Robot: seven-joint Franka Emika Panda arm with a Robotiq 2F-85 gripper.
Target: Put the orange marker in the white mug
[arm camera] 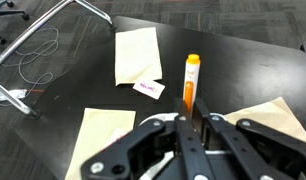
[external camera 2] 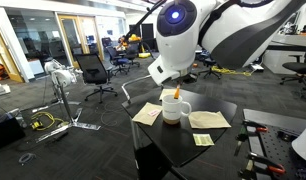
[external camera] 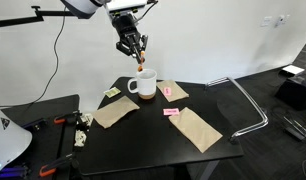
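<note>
My gripper [external camera: 136,50] is shut on the orange marker [external camera: 140,63] and holds it upright just above the white mug [external camera: 143,84], with the marker's lower end at the mug's opening. In an exterior view the marker [external camera 2: 176,94] stands over the mug [external camera 2: 173,108], which sits on the black table with its handle to one side. In the wrist view the marker [arm camera: 191,80] sticks out from between the closed fingers [arm camera: 192,122]. The mug does not show clearly there.
Several brown paper envelopes [external camera: 198,128] [external camera: 115,110] [arm camera: 136,52] lie on the black table [external camera: 143,145] around the mug. Pink sticky notes [external camera: 172,112] [arm camera: 148,89] lie beside them. A metal tube frame [external camera: 248,105] stands next to the table. Tools lie on a side bench [external camera: 63,125].
</note>
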